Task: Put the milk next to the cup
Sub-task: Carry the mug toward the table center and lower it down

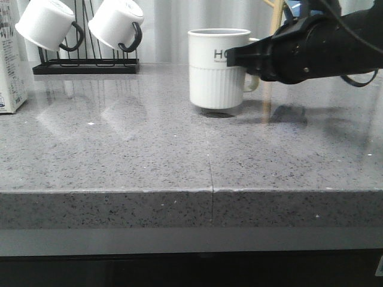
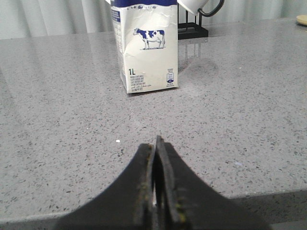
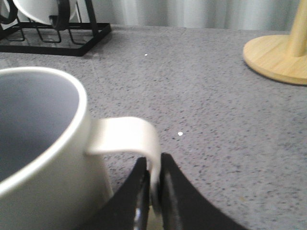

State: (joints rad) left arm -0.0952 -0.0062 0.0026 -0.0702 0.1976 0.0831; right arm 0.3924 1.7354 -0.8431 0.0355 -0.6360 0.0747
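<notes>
The cream ribbed cup (image 1: pixel 218 69) with black lettering is held a little above the grey counter, its shadow beneath it. My right gripper (image 1: pixel 251 60) is shut on the cup's white handle (image 3: pixel 144 139); in the right wrist view the fingers (image 3: pixel 154 191) clamp the handle. The milk carton (image 2: pixel 146 45), white with a cow picture and a blue top band, stands upright on the counter ahead of my left gripper (image 2: pixel 157 158), which is shut and empty. In the front view only the carton's edge (image 1: pixel 11 66) shows at the far left.
A black rack (image 1: pixel 87 63) holds two white mugs with black handles (image 1: pixel 51 24) at the back left. A wooden stand with a round base (image 3: pixel 278 52) is behind the cup at the right. The counter's front edge (image 1: pixel 191 191) runs across.
</notes>
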